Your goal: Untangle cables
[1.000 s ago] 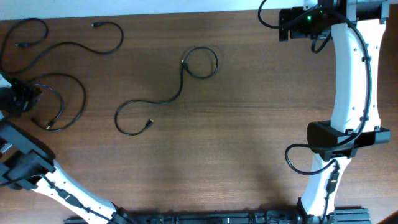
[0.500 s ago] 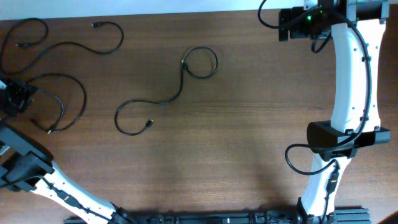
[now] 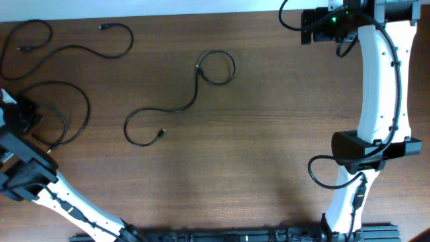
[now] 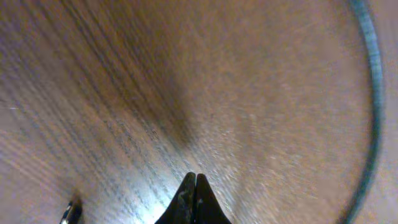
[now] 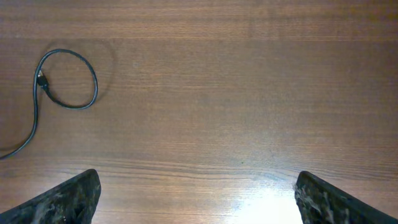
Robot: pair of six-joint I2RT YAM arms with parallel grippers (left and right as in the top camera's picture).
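Note:
Three thin black cables lie apart on the wooden table. The middle cable (image 3: 191,101) runs in an S with a round loop at its top; that loop shows in the right wrist view (image 5: 67,79). A second cable (image 3: 74,48) curls at the far left back. The third cable (image 3: 86,111) loops round my left gripper (image 3: 23,114) at the left edge. The left gripper (image 4: 196,177) is shut with its tips together, and this cable moves with it; its arc (image 4: 373,93) and a plug (image 4: 70,213) show beside the fingers. My right gripper (image 5: 196,186) is open and empty at the back right (image 3: 307,28).
The white right arm (image 3: 376,87) stands along the right side with its own thicker black wires. The left arm's base (image 3: 40,188) is at the front left corner. The table's back edge (image 3: 168,18) runs along the top.
My left gripper has moved toward the front along the left edge, dragging the near part and end of the third cable with it. The right arm and the other cables have not moved.

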